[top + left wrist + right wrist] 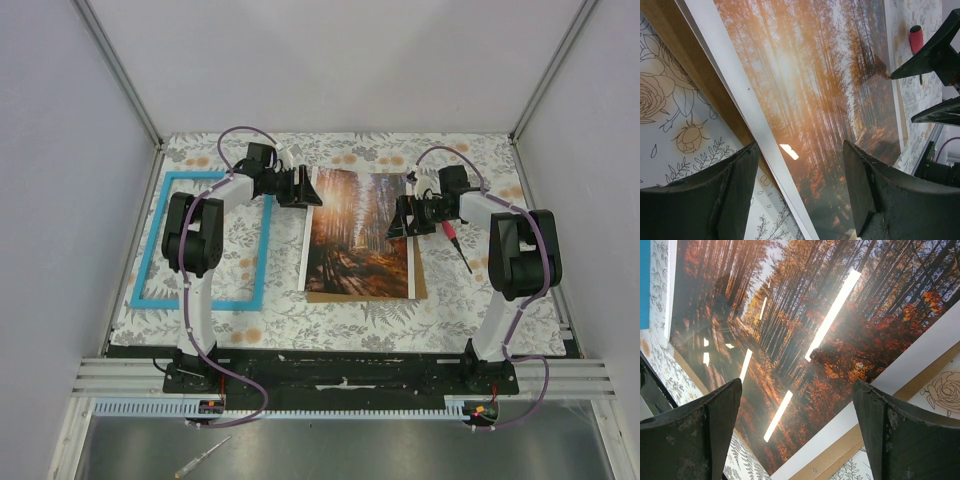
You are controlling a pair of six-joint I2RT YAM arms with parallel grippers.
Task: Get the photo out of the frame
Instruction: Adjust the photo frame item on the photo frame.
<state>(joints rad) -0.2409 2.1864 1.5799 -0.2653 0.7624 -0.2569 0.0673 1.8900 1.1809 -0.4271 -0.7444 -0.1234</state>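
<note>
Worktop (480,290), covered in a floral pattern, seen from above with both arms bolted at its near edge. The frame (200,301), an empty blue border, lies flat on the left side with the left arm reaching across it. The photo (360,235) lies face up at the centre, well apart from the frame, on a brown backing board (365,296) that shows along its near and right edges. The left claw (300,188) is at the photo's far left corner, its jaws spread wide across the white edge. The right claw (408,215) is at the right edge, jaws likewise wide. Whether either touches the print cannot be told. A red-handled tool (455,238) lies just right of the right claw.
</note>
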